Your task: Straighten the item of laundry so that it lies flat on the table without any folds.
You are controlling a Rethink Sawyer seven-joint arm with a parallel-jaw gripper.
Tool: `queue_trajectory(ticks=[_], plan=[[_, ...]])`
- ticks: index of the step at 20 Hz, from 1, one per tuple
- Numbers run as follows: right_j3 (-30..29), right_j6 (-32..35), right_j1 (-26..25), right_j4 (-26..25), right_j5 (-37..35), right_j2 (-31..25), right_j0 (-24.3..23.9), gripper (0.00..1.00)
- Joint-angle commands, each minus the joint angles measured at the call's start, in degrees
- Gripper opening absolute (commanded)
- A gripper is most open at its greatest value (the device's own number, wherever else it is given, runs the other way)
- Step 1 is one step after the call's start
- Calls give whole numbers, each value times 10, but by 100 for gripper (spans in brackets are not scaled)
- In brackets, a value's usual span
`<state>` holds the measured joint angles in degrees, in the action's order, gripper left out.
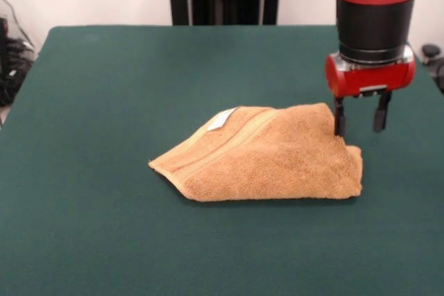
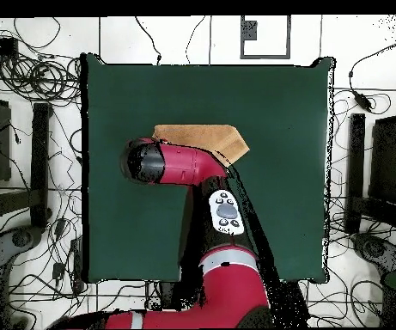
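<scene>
Towel (image 1: 267,157): looped terry cloth, fuzzy and matt, with flatter, smoother woven bands near one edge; small white tag (image 1: 222,118), smooth fabric or paper, cannot tell which. Table (image 1: 104,88): covered in matt, felt-like cloth, no sheen. Arm (image 1: 371,5): glossy red shell, hard plastic or painted metal; black collar semi-gloss. Gripper (image 1: 360,119): fingers (image 1: 340,117) dull black.

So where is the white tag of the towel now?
In the front view the white tag lies on the towel, at its upper left edge, away from the gripper.
</scene>
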<state>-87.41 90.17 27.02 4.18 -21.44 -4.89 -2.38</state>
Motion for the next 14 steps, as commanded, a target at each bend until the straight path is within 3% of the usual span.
queue_trajectory(ticks=[1,14], plan=[[16,39,-36,-39,-59,14,2,100],[17,31,-41,-68,-51,41,-2,100]])
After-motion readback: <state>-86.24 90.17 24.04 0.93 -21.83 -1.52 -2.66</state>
